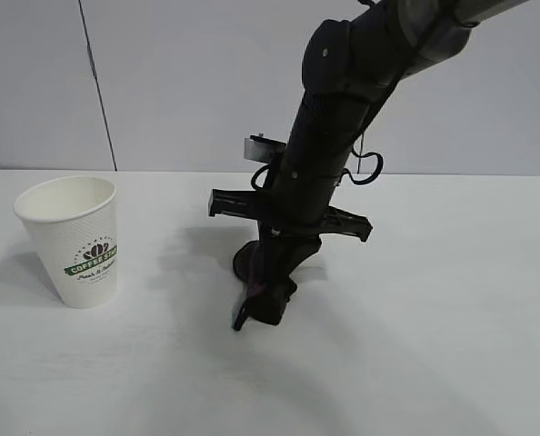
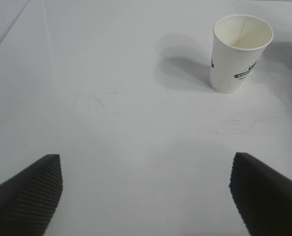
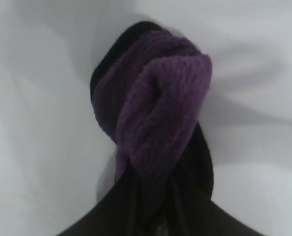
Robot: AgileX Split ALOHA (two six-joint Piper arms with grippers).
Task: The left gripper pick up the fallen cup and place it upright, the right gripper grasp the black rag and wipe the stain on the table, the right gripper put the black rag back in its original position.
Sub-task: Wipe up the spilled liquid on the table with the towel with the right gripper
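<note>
R gripper, black tapered fingers, pinched tight on bunched black-purple rag; rag pressed to white tabletop at centre. Stain not visible, prob. under rag. White paper cup w/ green band upright, well left. L gripper wide open, empty, near side of cup.

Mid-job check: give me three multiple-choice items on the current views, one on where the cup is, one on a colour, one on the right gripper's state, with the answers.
1. Where does the cup stand?
A. Left of the right arm in the exterior view
B. Under the right arm
C. Between the left gripper's fingers

2. What colour shows on the black rag in the right wrist view?
A. Orange
B. Purple
C. Green

3. The right gripper is:
A. Open above the cup
B. Shut on nothing
C. Shut on the rag, down at the table

Answers: 1 A, the cup stands upright and alone at the left; 2 B, purple folds face the camera; 3 C, the rag is bunched between its fingers.
</note>
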